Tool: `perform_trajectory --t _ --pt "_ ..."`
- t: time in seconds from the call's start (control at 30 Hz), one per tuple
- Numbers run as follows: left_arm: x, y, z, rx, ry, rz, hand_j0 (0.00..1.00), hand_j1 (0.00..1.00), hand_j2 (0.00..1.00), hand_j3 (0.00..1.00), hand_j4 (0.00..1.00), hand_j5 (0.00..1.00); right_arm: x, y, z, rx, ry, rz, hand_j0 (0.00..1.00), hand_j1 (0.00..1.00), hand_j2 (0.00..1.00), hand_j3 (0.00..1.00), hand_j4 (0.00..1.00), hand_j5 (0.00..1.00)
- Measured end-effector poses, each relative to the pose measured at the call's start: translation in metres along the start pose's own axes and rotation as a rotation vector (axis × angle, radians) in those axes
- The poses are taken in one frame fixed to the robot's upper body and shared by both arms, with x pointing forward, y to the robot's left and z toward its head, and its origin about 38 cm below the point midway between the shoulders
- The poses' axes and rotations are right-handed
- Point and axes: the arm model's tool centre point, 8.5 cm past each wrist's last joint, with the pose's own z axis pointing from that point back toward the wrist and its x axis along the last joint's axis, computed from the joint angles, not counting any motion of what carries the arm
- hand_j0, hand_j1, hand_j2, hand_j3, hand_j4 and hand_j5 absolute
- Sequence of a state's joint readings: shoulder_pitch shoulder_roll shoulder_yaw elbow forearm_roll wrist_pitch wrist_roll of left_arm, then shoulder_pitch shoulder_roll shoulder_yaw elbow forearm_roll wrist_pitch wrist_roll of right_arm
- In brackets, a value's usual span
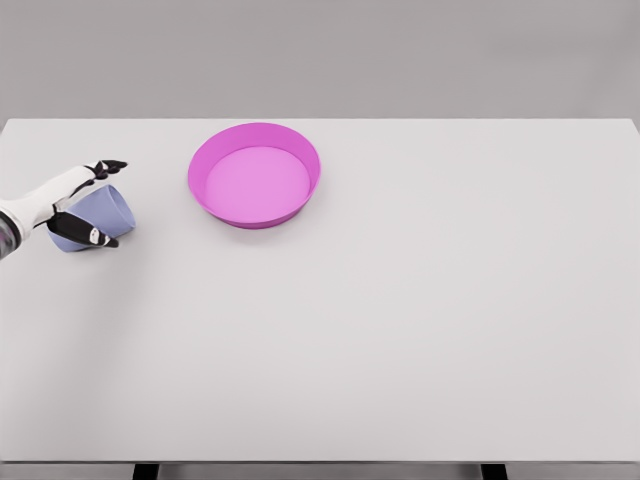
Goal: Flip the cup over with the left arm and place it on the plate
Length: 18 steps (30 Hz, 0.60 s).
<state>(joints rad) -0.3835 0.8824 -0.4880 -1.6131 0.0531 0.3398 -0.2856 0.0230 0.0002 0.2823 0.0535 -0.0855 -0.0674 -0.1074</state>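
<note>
A pale blue cup [103, 213] lies tilted on its side at the far left of the white table. My left hand [88, 200] is wrapped around it, with dark fingertips above and below the cup body. The left arm enters from the left edge. A magenta plate [255, 175] with a raised rim sits on the table to the right of the cup, a short gap away. Nothing lies in the plate. The right arm does not appear in the head view.
The white table [400, 320] spans the whole view, its front edge near the bottom of the frame. A grey wall stands behind it.
</note>
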Motion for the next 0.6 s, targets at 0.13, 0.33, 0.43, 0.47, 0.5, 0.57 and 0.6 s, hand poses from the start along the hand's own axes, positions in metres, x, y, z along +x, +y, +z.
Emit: perform_trajectory --t 0.13,0.33,0.43,0.47,0.5,0.57,0.6 --pt "-0.0031 -0.0037 -0.0030 -0.004 0.016 0.004 1.00 1.00 1.00 1.00 1.00 1.00 0.0000 0.0000 0.0000 0.000 0.000 0.000 1.00 1.00 1.00 1.00 1.00 1.00" --pt "-0.0050 -0.0078 -0.0053 -0.009 0.033 0.002 0.79 0.79 0.79 0.79 0.79 0.79 0.0000 0.0000 0.0000 0.000 0.000 0.000 1.00 1.00 1.00 1.00 1.00 1.00" --pt "-0.0051 -0.0084 -0.0056 -0.010 0.035 0.003 0.70 0.70 0.70 0.70 0.70 0.70 0.0000 0.0000 0.0000 0.000 0.000 0.000 1.00 1.00 1.00 1.00 1.00 1.00" --pt "-0.0051 -0.0085 -0.0057 -0.011 0.035 0.003 0.68 0.68 0.68 0.68 0.68 0.68 0.0000 0.0000 0.0000 0.000 0.000 0.000 1.00 1.00 1.00 1.00 1.00 1.00" --pt "-0.0050 -0.0086 -0.0057 -0.011 0.035 0.004 0.67 0.67 0.67 0.67 0.67 0.67 0.0000 0.0000 0.0000 0.000 0.000 0.000 1.00 1.00 1.00 1.00 1.00 1.00" --pt "-0.0049 -0.0088 -0.0059 -0.011 0.035 0.005 0.67 0.67 0.67 0.67 0.67 0.67 0.0000 0.0000 0.0000 0.000 0.000 0.000 1.00 1.00 1.00 1.00 1.00 1.00" --pt "-0.0048 -0.0089 -0.0060 -0.010 0.034 0.004 0.67 0.67 0.67 0.67 0.67 0.67 0.0000 0.0000 0.0000 0.000 0.000 0.000 1.00 1.00 1.00 1.00 1.00 1.00"
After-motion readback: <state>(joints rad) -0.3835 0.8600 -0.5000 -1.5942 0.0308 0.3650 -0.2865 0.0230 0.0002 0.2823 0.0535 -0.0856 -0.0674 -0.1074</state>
